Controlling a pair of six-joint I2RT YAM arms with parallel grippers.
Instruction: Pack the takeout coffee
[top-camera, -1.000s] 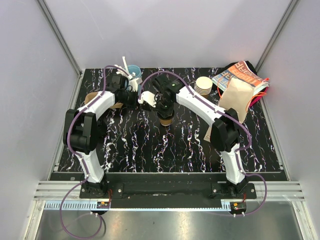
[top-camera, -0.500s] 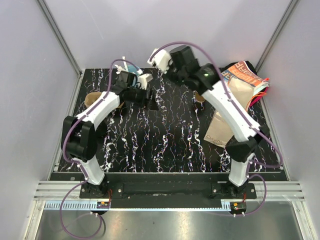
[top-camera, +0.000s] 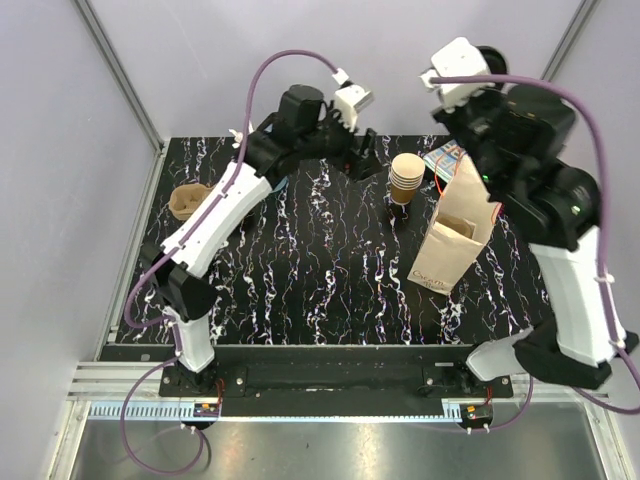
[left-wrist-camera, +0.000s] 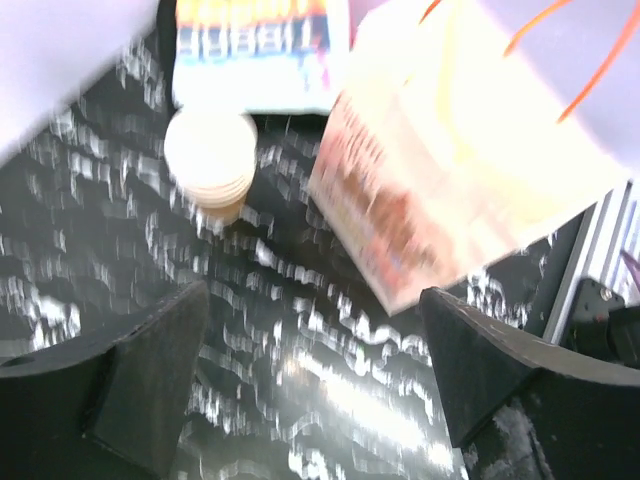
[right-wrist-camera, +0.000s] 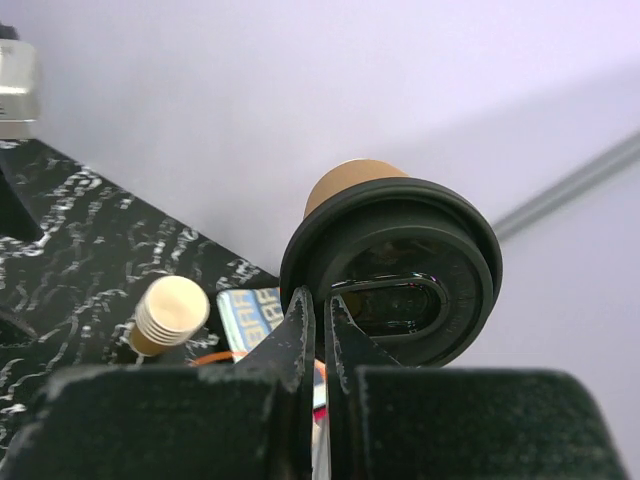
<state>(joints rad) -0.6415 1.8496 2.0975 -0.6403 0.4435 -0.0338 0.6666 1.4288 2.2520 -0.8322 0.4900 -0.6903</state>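
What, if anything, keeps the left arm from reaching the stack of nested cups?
Likely nothing, so yes: the left gripper hangs open near the stack of cups, only bare table between them. The paper bag stands beyond it; the right gripper holds the coffee cup high.

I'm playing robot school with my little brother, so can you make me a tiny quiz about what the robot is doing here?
1. True or false: the left end effector is gripping something.
2. What is the right end effector pinching? A) a spoon B) the rim of the black lid on the takeout coffee C) a napkin
3. In the top view, what tall brown thing is on the table just right of the stack of cups?

Key: 1. False, it is open and empty. 2. B. 3. The paper bag.
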